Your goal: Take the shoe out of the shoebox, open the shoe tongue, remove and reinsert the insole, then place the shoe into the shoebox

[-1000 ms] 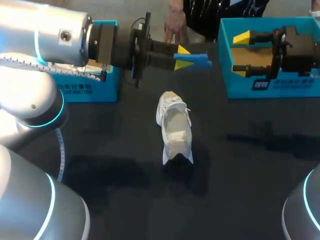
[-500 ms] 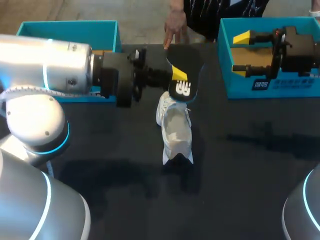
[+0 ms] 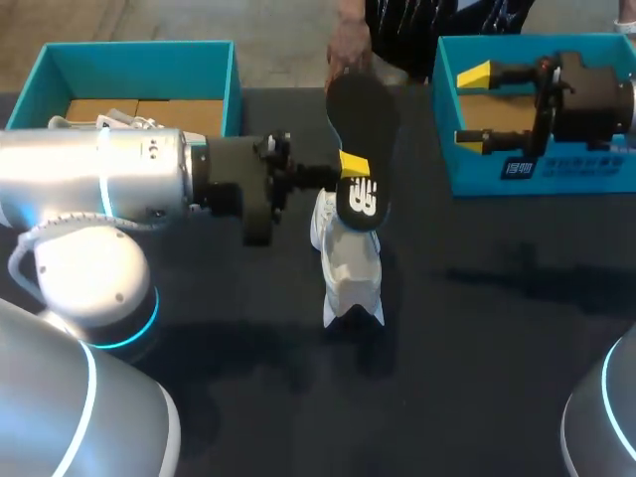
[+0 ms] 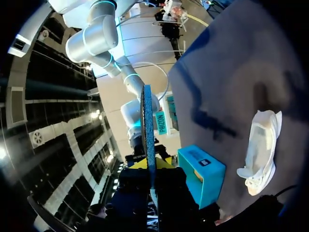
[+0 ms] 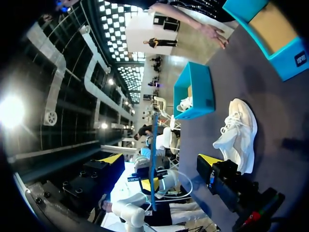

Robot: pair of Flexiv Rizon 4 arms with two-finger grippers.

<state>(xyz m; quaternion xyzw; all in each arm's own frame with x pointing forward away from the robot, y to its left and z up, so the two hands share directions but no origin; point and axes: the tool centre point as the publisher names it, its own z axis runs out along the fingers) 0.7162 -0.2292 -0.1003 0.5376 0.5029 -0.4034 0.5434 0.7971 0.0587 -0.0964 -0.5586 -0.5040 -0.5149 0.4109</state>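
Note:
A white shoe (image 3: 348, 260) lies on the dark table, opening upward. High above its far end, my left gripper (image 3: 354, 171) is shut on a black insole (image 3: 363, 124) with a white logo, held flat. In the left wrist view the insole (image 4: 147, 126) shows edge-on as a thin blue strip between the fingers, with the shoe (image 4: 260, 150) off to one side. My right gripper (image 3: 473, 106) hangs open and empty over the right blue box (image 3: 537, 171). The right wrist view shows the shoe (image 5: 239, 133) ahead of the right gripper (image 5: 159, 162).
The left blue shoebox (image 3: 224, 75) at the back left holds another white shoe (image 3: 117, 122). A person's hand (image 3: 348, 45) rests at the table's far edge, right behind the insole. Dark tabletop extends in front of the shoe.
My left arm turned the insole from upright and edge-on to flat, bringing it lower over the shoe. The right arm stayed put.

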